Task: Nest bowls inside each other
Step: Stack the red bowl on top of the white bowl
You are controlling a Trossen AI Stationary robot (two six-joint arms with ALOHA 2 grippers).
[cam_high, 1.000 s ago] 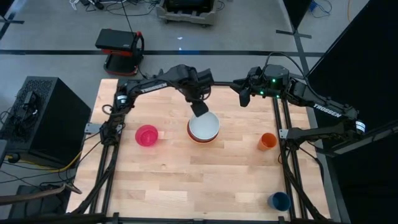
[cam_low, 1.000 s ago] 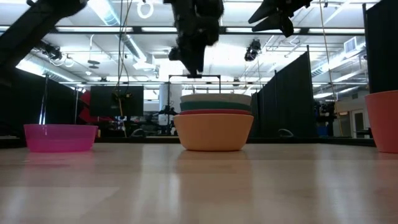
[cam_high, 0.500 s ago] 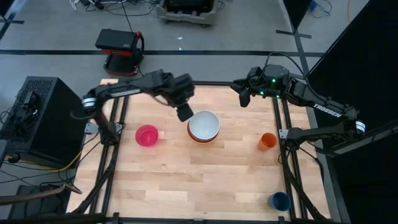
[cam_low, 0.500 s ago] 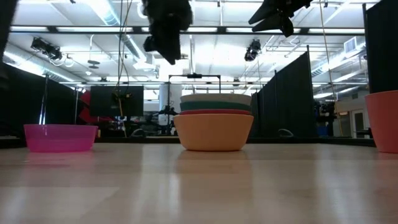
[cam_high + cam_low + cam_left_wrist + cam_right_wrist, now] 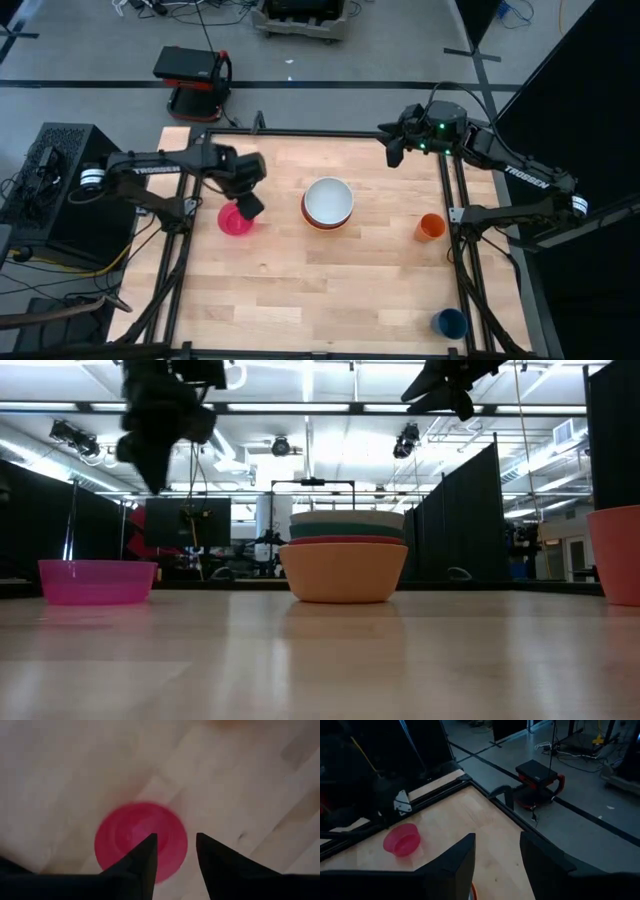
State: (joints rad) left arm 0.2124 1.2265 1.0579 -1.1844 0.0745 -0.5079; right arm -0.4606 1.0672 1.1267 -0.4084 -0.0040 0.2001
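High view: we see our left pincer (image 5: 248,207) hanging in the air over the pink bowl (image 5: 234,219), its two fingers spread with a clear gap and pinching nothing. Directly below those fingers the pink bowl sits alone on the table (image 5: 330,290). Well off to the pincer's side stands the stack: white bowl (image 5: 328,199) on top, then teal (image 5: 346,531), red-orange (image 5: 346,541) and yellow-orange (image 5: 344,572) at the base. Our right pincer (image 5: 392,154) waits raised at the table's far edge, fingers apart and empty. An orange cup (image 5: 430,227) and a blue cup (image 5: 449,323) stand below and nearer than the right pincer, apart from each other.
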